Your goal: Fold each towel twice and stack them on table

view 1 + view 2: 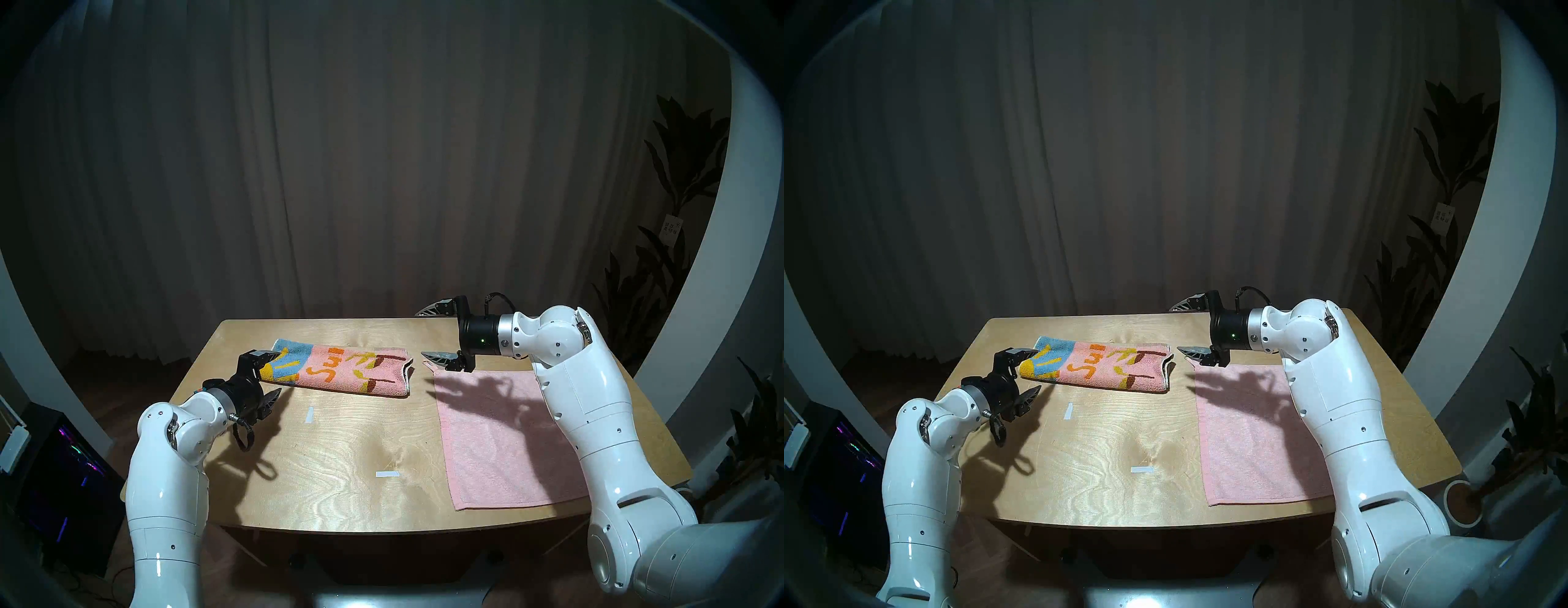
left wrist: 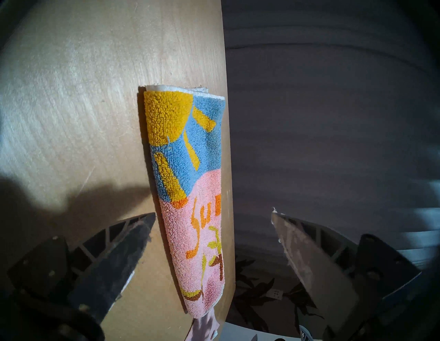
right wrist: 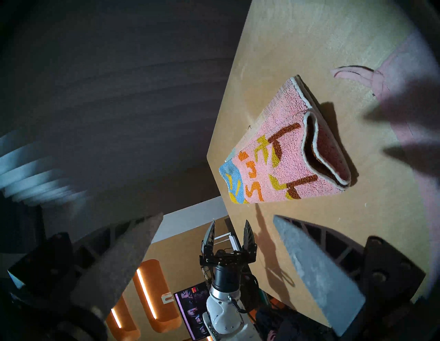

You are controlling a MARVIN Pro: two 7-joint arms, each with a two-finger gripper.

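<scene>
Gaping wide and holding nothing, the left gripper (image 1: 271, 373) hovers at the left end of the patterned towel (image 1: 343, 367), one finger above that end and one below it on the near side. The right gripper (image 1: 432, 333) is also spread wide and empty, above the far corner of the pink towel (image 1: 500, 441).

No containers appear. The patterned towel lies folded into a long strip in the upper middle of the table (image 1: 331, 463), its long axis running left to right, blue end to the left. In the right wrist view its right end (image 3: 316, 147) gapes open in layers.

The pink towel lies flat and unfolded at the right, a small loop (image 3: 345, 72) at its far corner. Two white tape marks (image 1: 309, 415) sit on the bare wood between. The right arm (image 1: 594, 403) covers the pink towel's right edge.
</scene>
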